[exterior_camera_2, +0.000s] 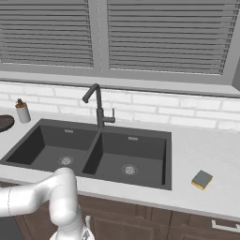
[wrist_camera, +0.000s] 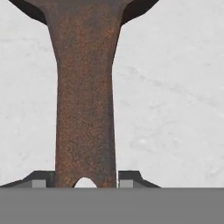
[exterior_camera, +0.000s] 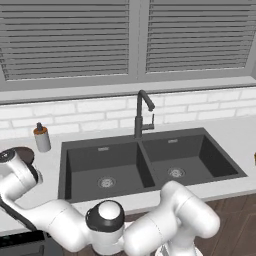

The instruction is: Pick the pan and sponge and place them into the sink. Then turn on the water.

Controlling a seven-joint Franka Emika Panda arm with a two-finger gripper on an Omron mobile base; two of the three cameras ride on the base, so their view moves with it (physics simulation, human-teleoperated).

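In the hand view the pan's long brown handle (wrist_camera: 85, 109) runs straight up from between my fingertips, with the hole at its end right at the gripper (wrist_camera: 86, 179). Both dark fingertips (wrist_camera: 129, 177) press against the handle's sides, so the gripper is shut on it. The pan (exterior_camera: 22, 151) lies on the white counter left of the sink (exterior_camera: 62, 165), partly hidden by my arm; its edge also shows in the right base view as the pan (exterior_camera_2: 4, 123). The sponge (exterior_camera_2: 202, 179) rests on the counter right of the sink (exterior_camera_2: 168, 159). No water runs from the faucet (exterior_camera: 140, 115).
A soap dispenser (exterior_camera: 42, 137) stands behind the pan by the tiled wall, also seen as the soap dispenser (exterior_camera_2: 21, 111). The gooseneck faucet (exterior_camera_2: 98, 108) rises behind the divider between the two basins. Window blinds sit above the backsplash.
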